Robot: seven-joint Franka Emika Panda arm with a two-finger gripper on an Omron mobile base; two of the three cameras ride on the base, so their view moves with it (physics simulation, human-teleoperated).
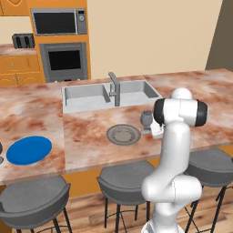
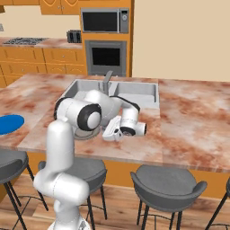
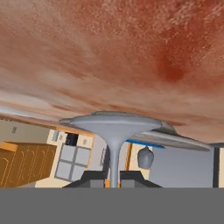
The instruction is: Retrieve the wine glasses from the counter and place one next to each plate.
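A dark grey-blue wine glass (image 1: 146, 118) stands upright on the marbled counter (image 1: 91, 127), just right of the grey ringed plate (image 1: 123, 134). My gripper (image 1: 153, 130) reaches in low from the right and is shut on its stem. The hand view is rolled upside down: the glass's foot (image 3: 113, 121) rests against the counter (image 3: 109, 52), and the stem runs down between my gripper (image 3: 113, 178) fingers. A second wine glass (image 3: 145, 157) shows far off, beside the blue plate (image 3: 146, 142). That blue plate (image 1: 29, 150) lies at the counter's left. From the right base view, my gripper (image 2: 109, 134) sits low over the counter.
A steel sink (image 1: 86, 95) with a faucet (image 1: 114, 88) lies behind the grey plate. Grey stools (image 1: 123, 182) line the counter's near edge. An oven and microwave (image 1: 59, 22) stand on the far wall.
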